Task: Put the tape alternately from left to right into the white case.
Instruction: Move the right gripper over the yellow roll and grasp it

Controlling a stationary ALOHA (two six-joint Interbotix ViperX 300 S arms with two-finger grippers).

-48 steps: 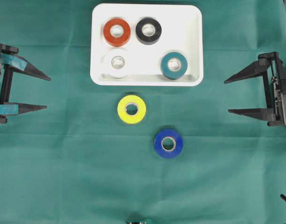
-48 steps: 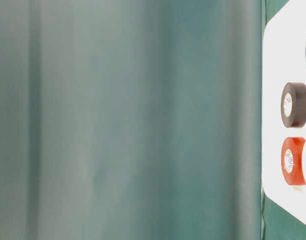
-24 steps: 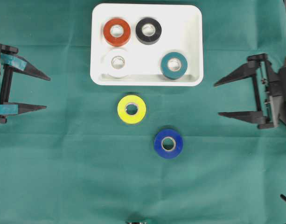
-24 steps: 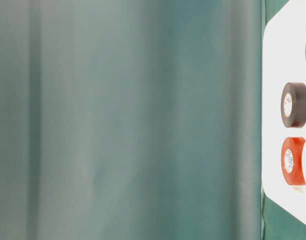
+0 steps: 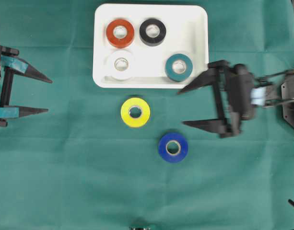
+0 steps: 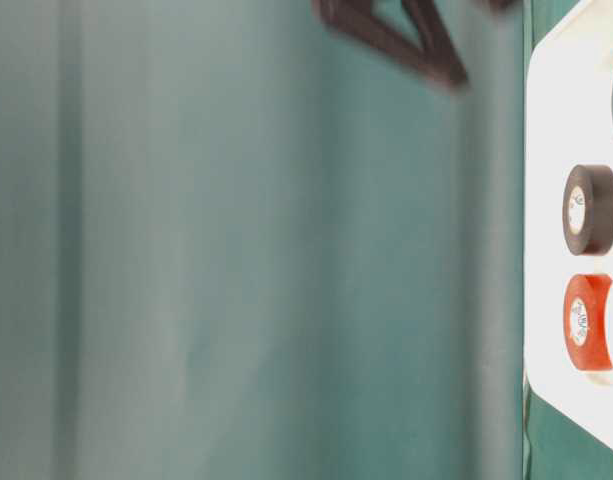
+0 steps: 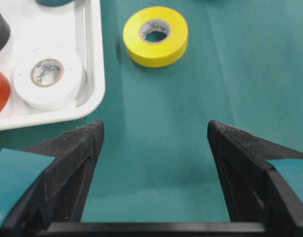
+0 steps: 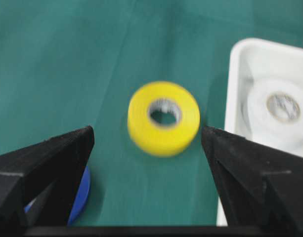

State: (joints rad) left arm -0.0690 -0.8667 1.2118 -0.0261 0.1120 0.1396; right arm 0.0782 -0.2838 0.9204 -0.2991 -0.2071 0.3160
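Your right tool [image 5: 185, 106] hangs wide and empty over the green counter [image 5: 65, 182], with the yellow roll [image 5: 135, 112] straight ahead of its tips and the blue roll [image 5: 173, 147] just below and beside its lower finger. Your left tool [image 5: 49, 96] is also spread wide and holds nothing, well back from everything. The red roll [image 5: 120, 33], black roll [image 5: 152, 31], white roll [image 5: 121, 64] and teal roll [image 5: 179, 67] already lie in the white case [image 5: 198, 28]. The main risk is that upper finger: it sits right by the case's near corner (the wrist view is blurred, so the gap is hard to judge), and a careless descent could catch the rim and shove the case. Coming down off-centre could also make a finger push a loose roll across the cloth instead of straddling it. The two loose rolls lie apart, so neither blocks the other, and nothing else stands between your tool and them.
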